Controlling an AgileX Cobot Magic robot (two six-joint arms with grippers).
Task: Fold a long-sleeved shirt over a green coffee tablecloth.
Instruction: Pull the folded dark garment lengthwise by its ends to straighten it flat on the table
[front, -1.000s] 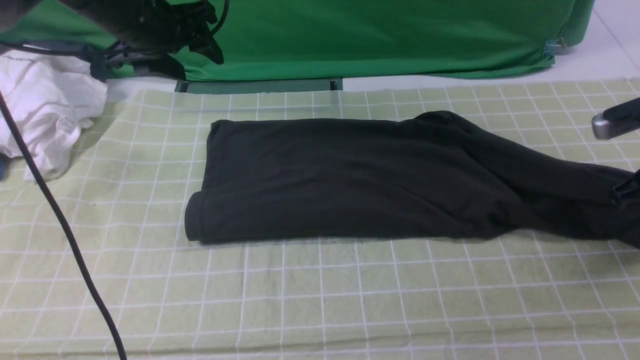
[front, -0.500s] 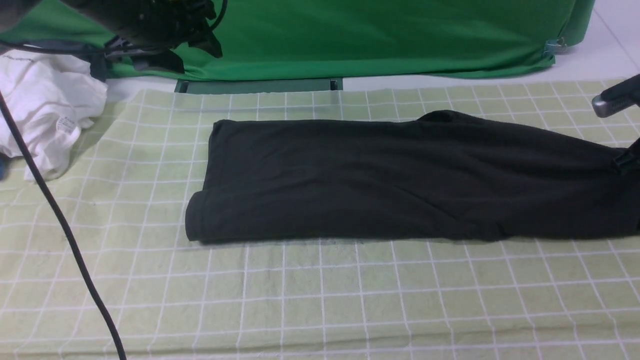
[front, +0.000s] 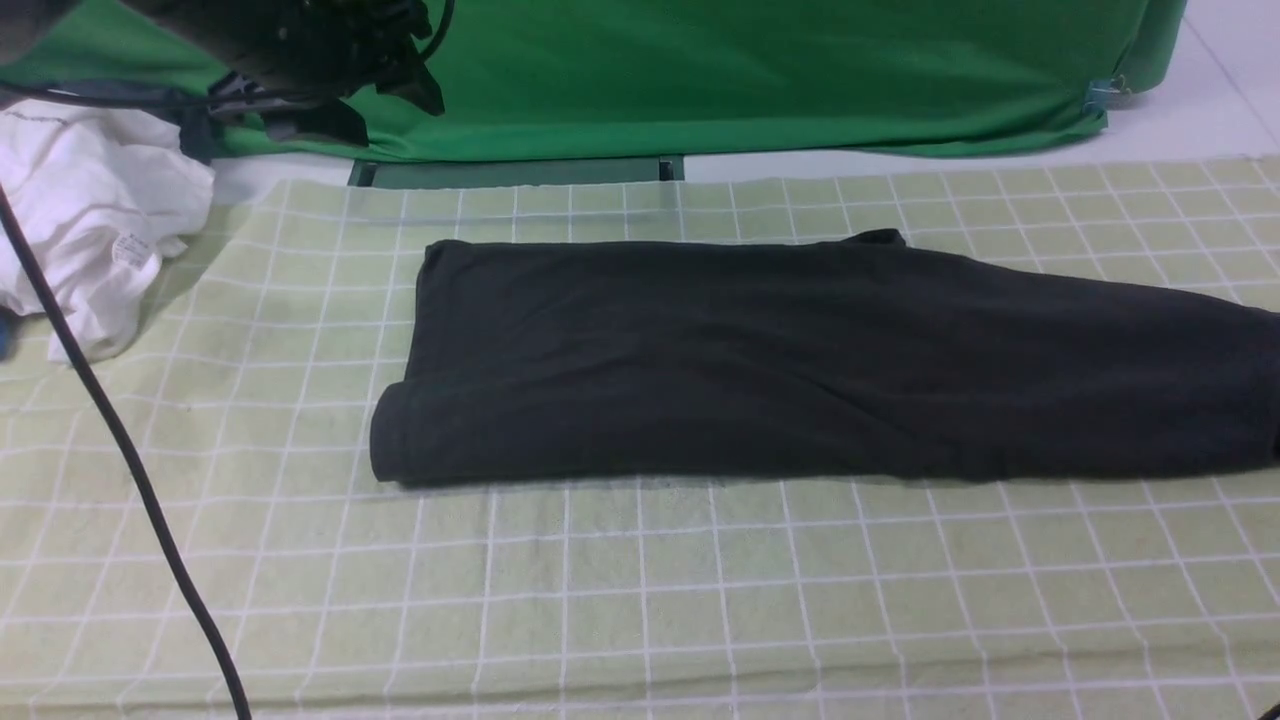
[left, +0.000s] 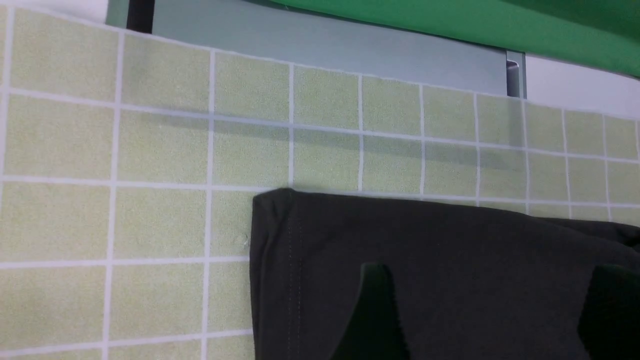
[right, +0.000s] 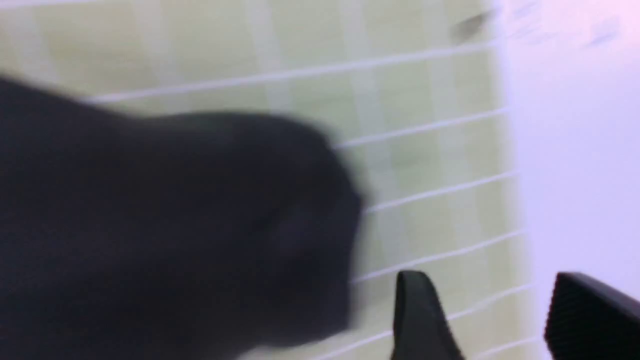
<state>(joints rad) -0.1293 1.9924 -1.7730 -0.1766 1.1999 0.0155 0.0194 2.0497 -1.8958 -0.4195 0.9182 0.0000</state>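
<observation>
Your shirt (front: 800, 360) lies flat on the tablecloth (front: 640, 600), folded into 1 long dark band. In the front view it runs from left of centre to the right edge of the picture. Its left end is squared off, and the near left corner is a soft, rounded fold. The band narrows a little toward the right, and a small bump of cloth shows on its far edge.

Your left gripper (front: 385, 108) hangs high over the far left corner, in front of the green fabric (front: 750, 70) and well apart from the shirt. Its wrist view looks down on the shirt's far left corner, where a stitched hem shows. The 2 fingers (left: 375, 310) stand wide apart with nothing between them.

Your right gripper (right: 505, 320) shows only in its own wrist view, which is blurred. There its 2 fingers (right: 420, 320) are spread with nothing between them. They are just beside a rounded end of the shirt, over the tablecloth's edge and not touching the shirt.

A white garment (front: 90, 230) is bunched at the left edge, partly on the tablecloth. A black cable (front: 130, 470) crosses the near left of the front view.
</observation>
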